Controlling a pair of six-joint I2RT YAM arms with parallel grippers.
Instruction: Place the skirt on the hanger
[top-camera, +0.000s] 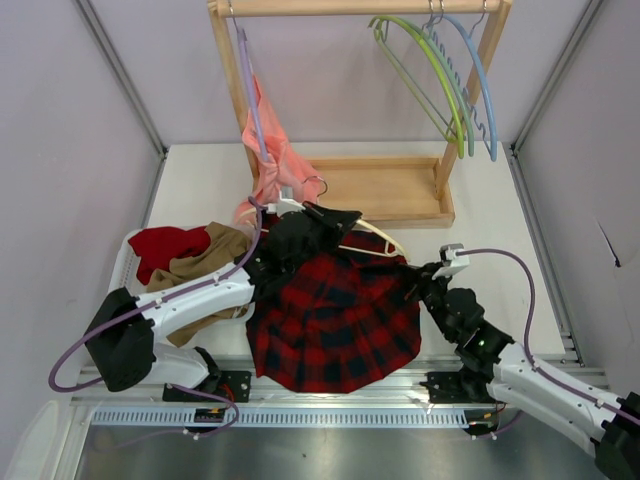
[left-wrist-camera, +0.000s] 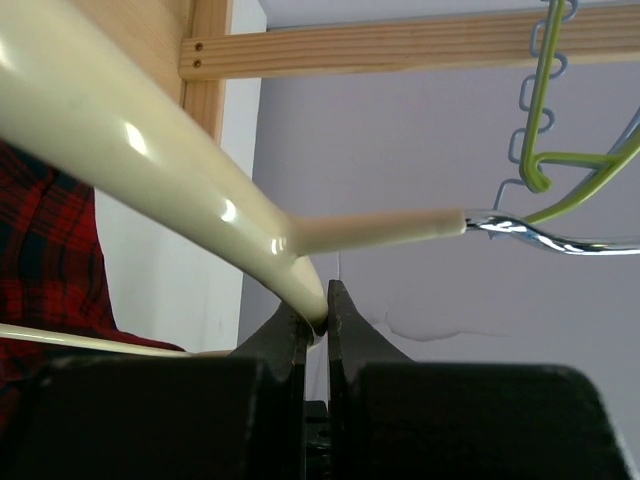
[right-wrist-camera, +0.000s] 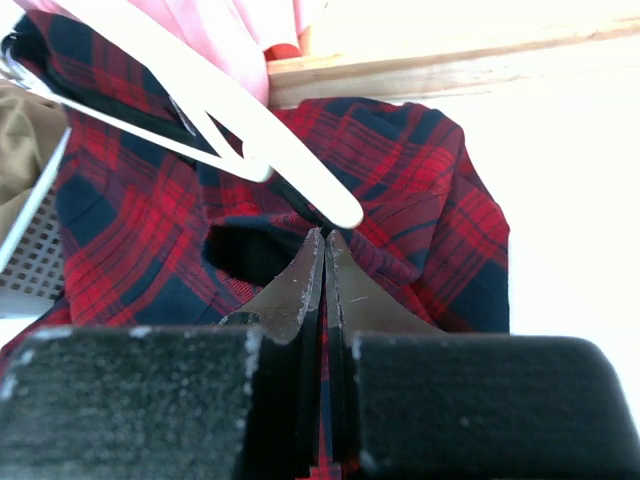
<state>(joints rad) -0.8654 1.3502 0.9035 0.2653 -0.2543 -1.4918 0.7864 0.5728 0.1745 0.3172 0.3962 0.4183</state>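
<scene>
The red and black plaid skirt (top-camera: 335, 320) lies spread on the table between the two arms. The cream hanger (top-camera: 378, 240) hovers over its far edge, and one hanger arm reaches into the waist opening in the right wrist view. My left gripper (top-camera: 332, 222) is shut on the hanger (left-wrist-camera: 150, 170) at the neck, just below its metal hook (left-wrist-camera: 540, 238). The plaid skirt (left-wrist-camera: 45, 250) shows at that view's left. My right gripper (top-camera: 418, 284) is at the skirt's right edge. There its jaws (right-wrist-camera: 325, 240) are shut on the skirt (right-wrist-camera: 430, 180) at the waist edge, right under the hanger's tip (right-wrist-camera: 300, 170).
A wooden rack (top-camera: 385, 190) stands at the back with green and blue hangers (top-camera: 450, 80) and a lilac hanger carrying a salmon-pink garment (top-camera: 272, 145). A white basket (top-camera: 125, 255) at the left holds a tan cloth (top-camera: 205, 262) and a dark red garment (top-camera: 165, 245).
</scene>
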